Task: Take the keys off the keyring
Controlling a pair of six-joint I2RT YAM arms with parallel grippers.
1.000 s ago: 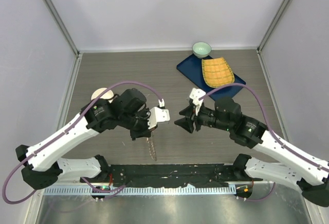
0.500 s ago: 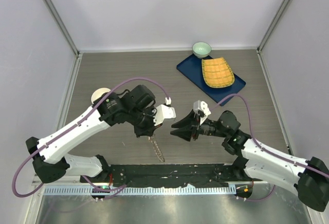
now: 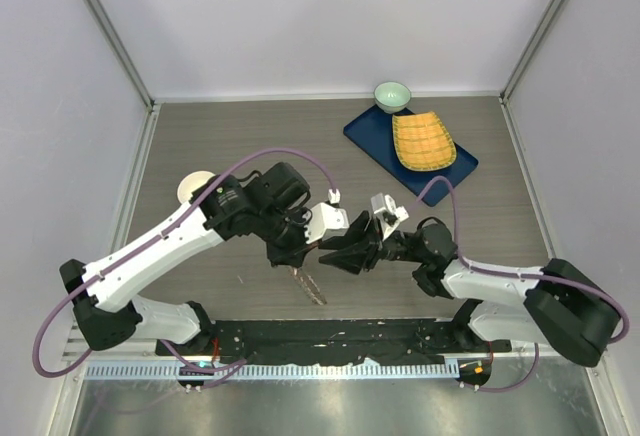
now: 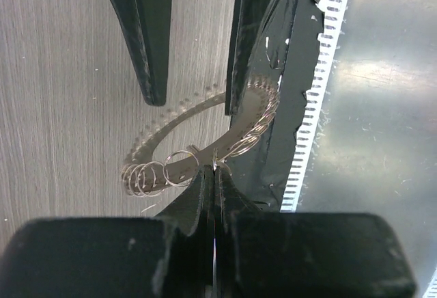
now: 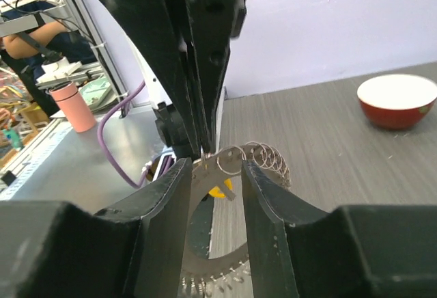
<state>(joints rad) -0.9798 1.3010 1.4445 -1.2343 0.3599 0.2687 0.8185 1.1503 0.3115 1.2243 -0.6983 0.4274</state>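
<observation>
Keyring [image 3: 308, 287] loc., top view: hangs below L claw [image 3: 293, 262], over table [image 3: 200, 136], near front edge, approx. midway betw. both arms. L claw is pinched shut on ring's upper edge. R claw [image 3: 330, 253] points in from right, tips just beside L claw; gap shows betw. its fingers, but grip not readable from here. Rear right: blue tray [image 3: 365, 132] w/ yellow slatted dish [image 3: 422, 141] on it; green bowl [image 3: 392, 94] just behind tray. 2nd bowl [image 3: 190, 185], pale inside, sits left, part-hidden behind L arm.

L wrist view: L fingers meet w/ no gap, thin ring band clamped at tips. Ring reads as tilted oval below them. Keys [image 4: 263, 103] form blurred jagged fringe round it. Wire loops [image 4: 145, 177], small, bunched on band left of pinch pt. R fingers enter from top, towards ring's far arc: one tip clear of fringe, other overlaps it; contact cannot be told.

R wrist view: R claw approx. half open, fingers lined up with but still short of ring's top section directly under L tips. Band and one wire loop show through gap; pads not yet at them. Other loops fan out just right of R finger. Keys show at frame bottom betw. fingers. 2nd bowl, red outside, stands on table well apart, upper right.
</observation>
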